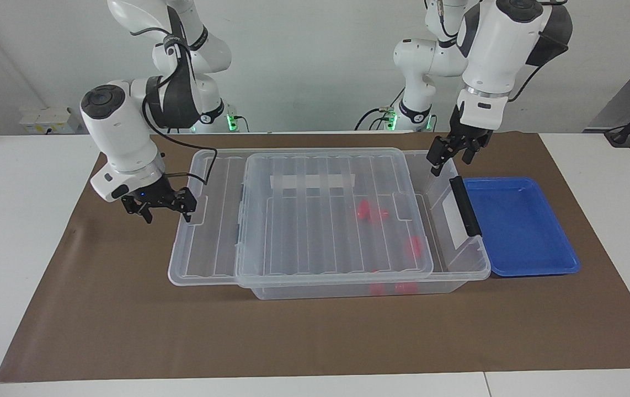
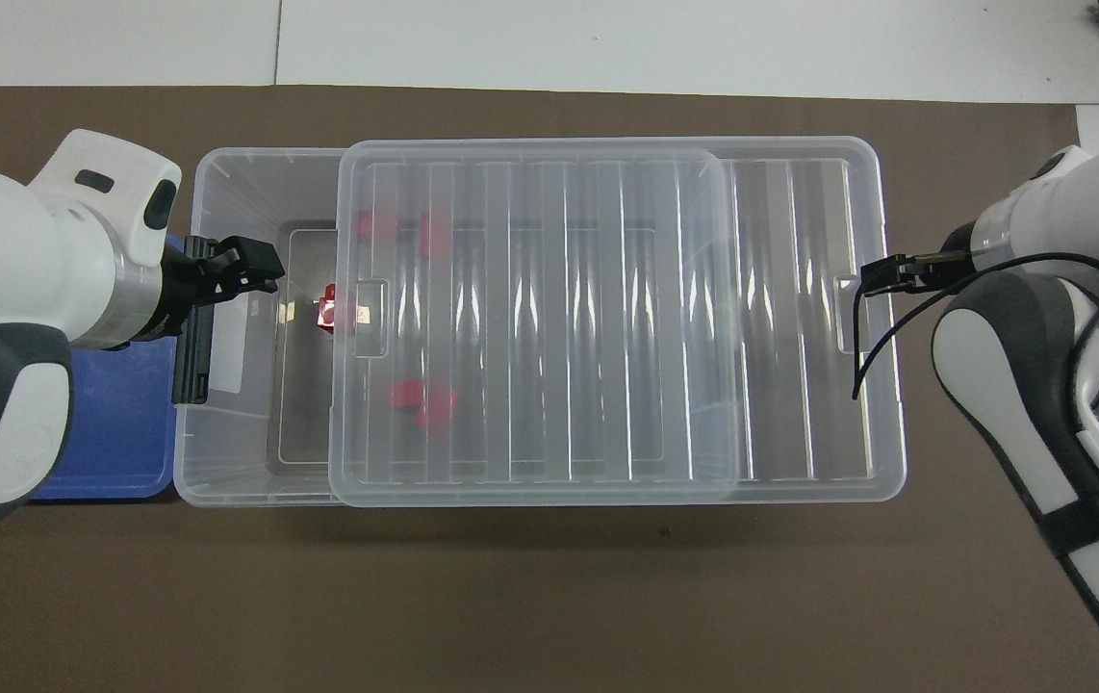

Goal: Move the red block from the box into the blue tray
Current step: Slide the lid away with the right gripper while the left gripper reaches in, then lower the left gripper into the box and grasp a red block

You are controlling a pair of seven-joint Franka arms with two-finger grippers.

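Observation:
The clear box (image 1: 461,251) lies across the mat. Its ribbed lid (image 1: 320,220) sits shifted toward the right arm's end, leaving the box open at the end next to the blue tray (image 1: 519,226). A red block (image 2: 326,310) lies uncovered in that opening; in the facing view it (image 1: 414,245) shows at the lid's edge. My left gripper (image 1: 450,162) is open and empty above the open end, near the black clip handle (image 1: 465,205). My right gripper (image 1: 167,216) is open beside the lid's overhanging end, low by its tab (image 2: 843,313).
Other red pieces (image 2: 420,399) (image 2: 376,226) lie in the box under the lid. The blue tray (image 2: 116,433) is largely hidden under the left arm in the overhead view. A brown mat (image 1: 127,320) covers the white table.

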